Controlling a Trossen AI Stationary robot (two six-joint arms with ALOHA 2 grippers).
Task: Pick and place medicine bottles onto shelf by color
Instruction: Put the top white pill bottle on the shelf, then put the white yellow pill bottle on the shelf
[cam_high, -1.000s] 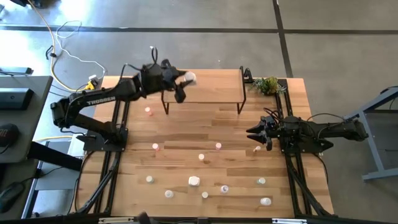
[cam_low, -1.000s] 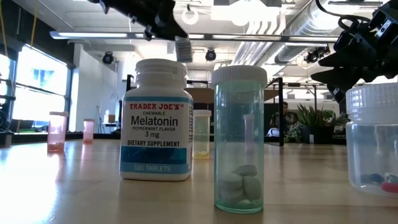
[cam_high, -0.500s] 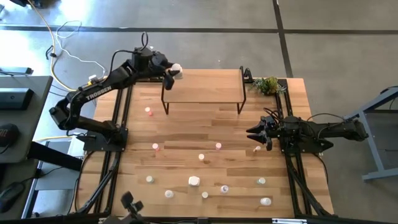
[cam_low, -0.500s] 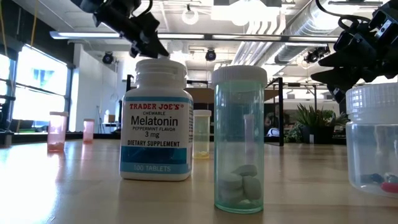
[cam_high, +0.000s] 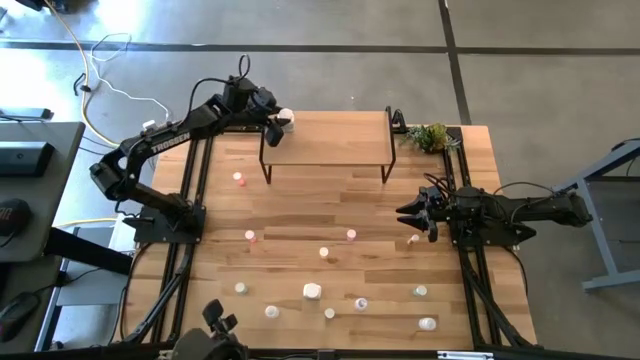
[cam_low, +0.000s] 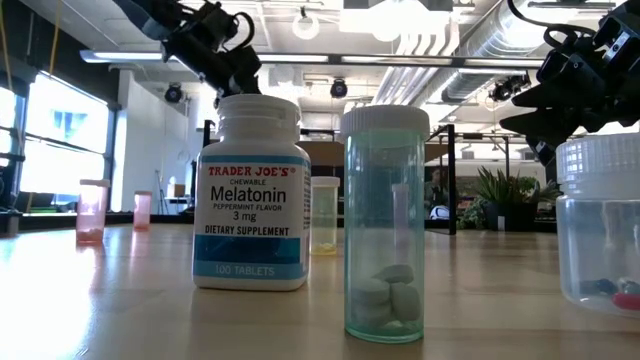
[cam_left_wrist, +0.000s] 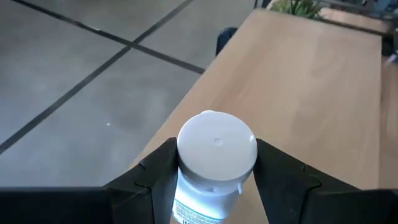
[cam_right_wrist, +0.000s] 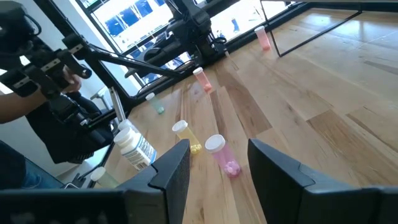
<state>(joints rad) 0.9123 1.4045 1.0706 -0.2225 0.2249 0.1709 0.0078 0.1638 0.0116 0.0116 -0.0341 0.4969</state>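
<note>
High view: left gripper (cam_high: 278, 121) sits at the shelf's (cam_high: 340, 140) far-left corner, clamped on a white-capped bottle (cam_high: 286, 119).
Left wrist view: both fingers (cam_left_wrist: 281, 180) squeeze the bottle (cam_left_wrist: 214, 163) just below its cap, over the board's edge.
Risk: let go here and it may tip off the corner to the floor.
Cause: too little board underneath.
Right gripper (cam_high: 413, 215): parked low over the table, fingers spread, holding nothing.

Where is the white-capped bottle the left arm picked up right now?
In the high view, the white-capped bottle sits clamped in the left gripper at the shelf's far-left corner; the left wrist view shows it between the fingers above the board's edge.
</note>
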